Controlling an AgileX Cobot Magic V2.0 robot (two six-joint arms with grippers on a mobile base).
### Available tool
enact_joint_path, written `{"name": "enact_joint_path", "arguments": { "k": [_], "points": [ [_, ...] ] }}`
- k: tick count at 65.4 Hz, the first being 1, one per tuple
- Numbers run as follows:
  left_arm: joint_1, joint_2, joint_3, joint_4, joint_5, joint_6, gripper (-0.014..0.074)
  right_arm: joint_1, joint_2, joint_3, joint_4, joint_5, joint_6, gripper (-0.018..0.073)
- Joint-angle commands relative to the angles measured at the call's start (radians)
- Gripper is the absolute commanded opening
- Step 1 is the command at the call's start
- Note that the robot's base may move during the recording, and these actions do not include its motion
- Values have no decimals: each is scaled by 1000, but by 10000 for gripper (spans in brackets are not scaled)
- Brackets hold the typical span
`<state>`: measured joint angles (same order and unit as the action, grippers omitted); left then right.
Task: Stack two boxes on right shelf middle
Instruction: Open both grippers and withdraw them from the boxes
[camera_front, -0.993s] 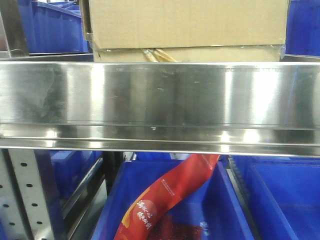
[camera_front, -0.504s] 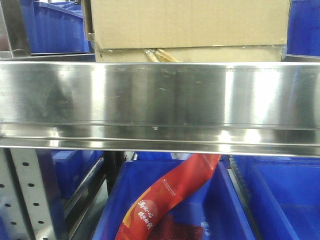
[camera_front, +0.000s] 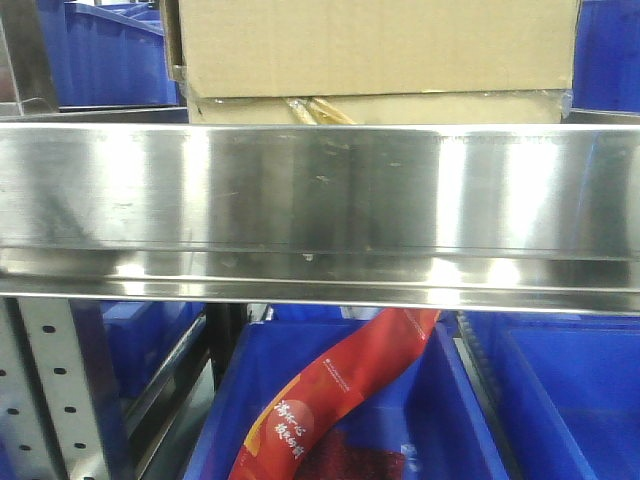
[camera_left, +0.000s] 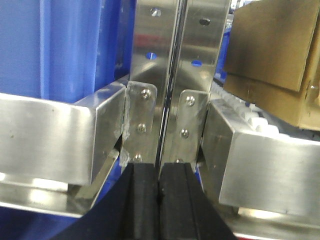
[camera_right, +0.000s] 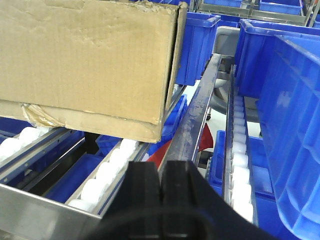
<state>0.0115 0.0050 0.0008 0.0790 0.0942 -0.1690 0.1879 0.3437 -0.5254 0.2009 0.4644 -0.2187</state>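
Boxes already sit one on the other: the large box (camera_front: 375, 45) rests squarely on the flatter box (camera_front: 380, 108), and both stand on the white rollers (camera_right: 112, 170) of the shelf (camera_front: 320, 200), just behind its broad shiny front rim. Seen from the right wrist, the large box (camera_right: 85, 60) shows a wrinkled face and overhangs nothing; the flatter box (camera_right: 85, 122) under it carries torn yellowish tape at its left corner. Setting the bigger carton on the lower one keeps the pile steady on rollers that would otherwise let a loose load creep, so by my reading the stacking is done and only a retreat is left. The left hand (camera_left: 159, 200) hangs beside a perforated steel upright (camera_left: 175, 75), its black fingers pressed together with nothing between them. The right hand (camera_right: 162, 190) sits low in front of the pile, likewise closed and empty, well apart from the cardboard. Blue bins (camera_right: 295, 115) fill the neighbouring lanes and the level below. In the bin (camera_front: 330, 400) under the shelf lies a red packet (camera_front: 330, 400) printed with yellow characters and a small round mark; the print is too small to read. No writing shows on either carton.
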Motion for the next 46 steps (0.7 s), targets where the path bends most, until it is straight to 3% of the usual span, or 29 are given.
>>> {"name": "enact_joint_path", "arguments": {
  "k": [1,46],
  "points": [
    [5,-5,-1,-6,-39,2,-111,-4,-6,4,-10,-24,-7,-162],
    [5,-5,-1,-6,-42,2,-111,-4,-6,5,-10,-28,-7,-162]
  ]
}}
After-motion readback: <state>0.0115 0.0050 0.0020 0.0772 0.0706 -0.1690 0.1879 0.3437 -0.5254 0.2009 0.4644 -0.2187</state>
